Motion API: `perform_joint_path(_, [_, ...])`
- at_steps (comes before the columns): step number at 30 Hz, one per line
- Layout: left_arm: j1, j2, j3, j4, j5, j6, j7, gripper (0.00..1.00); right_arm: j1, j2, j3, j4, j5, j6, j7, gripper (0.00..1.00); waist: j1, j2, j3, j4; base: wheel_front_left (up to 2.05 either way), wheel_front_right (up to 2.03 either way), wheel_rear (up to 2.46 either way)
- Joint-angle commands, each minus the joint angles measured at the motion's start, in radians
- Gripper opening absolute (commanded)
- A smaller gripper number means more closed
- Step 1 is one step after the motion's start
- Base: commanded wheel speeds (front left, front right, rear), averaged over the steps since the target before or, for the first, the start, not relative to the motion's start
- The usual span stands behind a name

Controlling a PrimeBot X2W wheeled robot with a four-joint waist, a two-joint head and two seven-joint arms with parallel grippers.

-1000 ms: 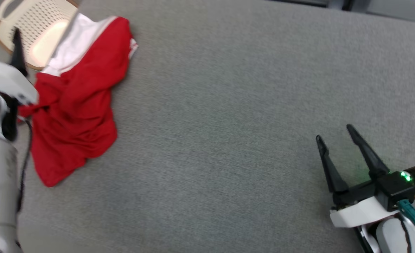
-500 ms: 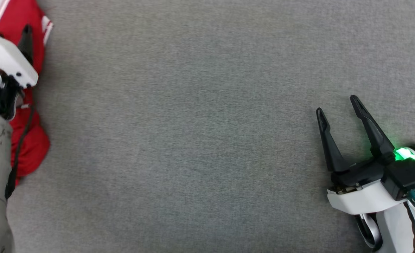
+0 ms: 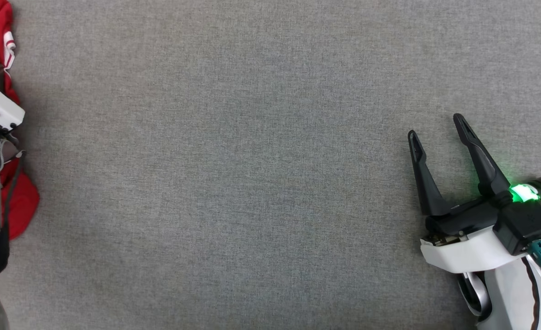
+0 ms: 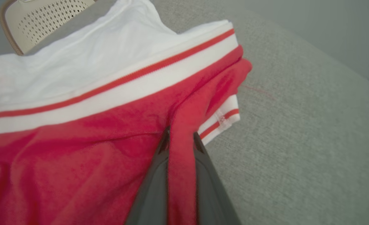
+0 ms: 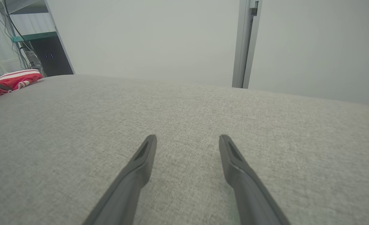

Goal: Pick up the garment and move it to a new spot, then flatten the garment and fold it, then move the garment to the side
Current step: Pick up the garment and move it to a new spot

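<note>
Garment: one item, red with white bands, lies at the left edge of the grey surface. You see one perforated cream basket just behind it; its contents cannot be told. Two grippers are present. The left gripper pinches a red fold of the garment. The right gripper is spread wide near the right edge, holding nothing.

No legible text, labels or numbers
</note>
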Motion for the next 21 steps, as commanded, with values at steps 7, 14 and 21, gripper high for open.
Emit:
perform_joint_path(7, [0.089,-0.021,-0.018,-0.196,-0.164,-0.001,-0.089,0.00,0.041,0.007,-0.001,0.077,0.015,-0.006,0.019,1.00,0.0000,0.0000,-0.068,-0.020,0.00,0.00,0.00])
perform_joint_path(14, [0.231,-0.043,0.006,-0.562,-0.567,-0.001,-0.018,0.00,0.045,0.054,0.002,0.076,0.044,-0.006,0.014,1.00,0.0000,0.0000,-0.202,-0.069,0.00,0.00,0.00])
perform_joint_path(21, [0.388,-0.036,0.000,-0.861,-0.747,-0.002,0.033,0.00,0.093,0.091,0.010,0.089,0.078,-0.005,0.013,1.00,0.0000,0.0000,-0.348,-0.170,0.00,0.00,0.00])
